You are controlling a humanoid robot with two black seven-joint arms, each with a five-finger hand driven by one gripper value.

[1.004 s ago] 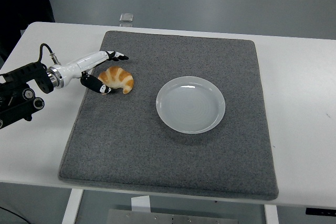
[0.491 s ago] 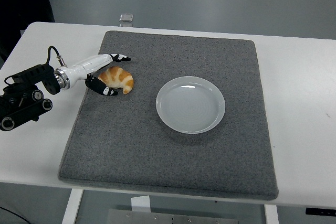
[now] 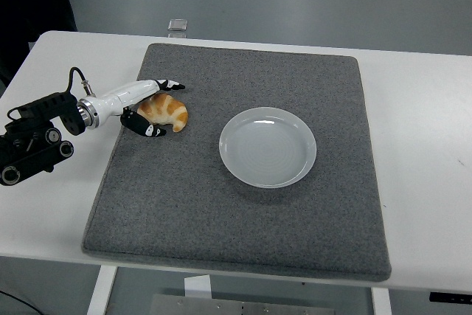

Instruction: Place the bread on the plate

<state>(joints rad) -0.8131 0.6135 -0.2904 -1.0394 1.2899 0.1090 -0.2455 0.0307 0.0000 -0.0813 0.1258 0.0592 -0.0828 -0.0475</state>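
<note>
One left hand (image 3: 151, 105) is reaching in over the grey mat (image 3: 236, 212) | fingers (image 3: 171, 85) are spread around the bread (image 3: 165, 111), starting to close on it | bread is lying on the mat's far-left part, well apart from the empty plate (image 3: 268, 147) | mat is covering the white desk (image 3: 420, 108)

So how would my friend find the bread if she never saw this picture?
Look at the big grey mat on the white table. Near its far left side, beside the robot's left hand, lies the bread: a golden curved croissant, nothing like the round white plate.
</note>
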